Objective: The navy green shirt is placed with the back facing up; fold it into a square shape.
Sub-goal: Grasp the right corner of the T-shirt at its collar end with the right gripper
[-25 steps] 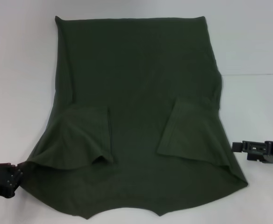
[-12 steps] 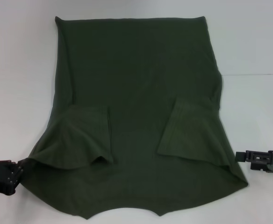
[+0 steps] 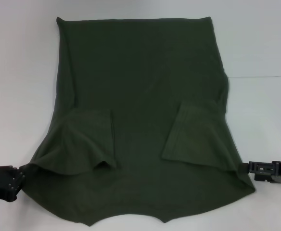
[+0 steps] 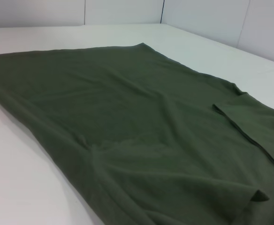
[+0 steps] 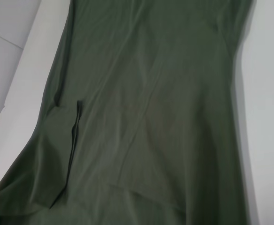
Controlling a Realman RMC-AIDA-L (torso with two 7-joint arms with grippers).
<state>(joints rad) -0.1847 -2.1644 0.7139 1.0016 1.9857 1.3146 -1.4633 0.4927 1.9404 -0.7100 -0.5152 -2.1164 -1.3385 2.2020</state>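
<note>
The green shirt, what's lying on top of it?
Its own two sleeves, folded inward onto the navy green shirt: one on the left, one on the right. Anything beneath the shirt is covered.

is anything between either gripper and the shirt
Nothing visible. The left gripper is at the shirt's near left corner, and the right gripper is at its near right edge, with only bare table around them.

L claw [image 3: 15,175]: blk, boxy, screws | R claw [image 3: 249,167]: blk, slim
</note>
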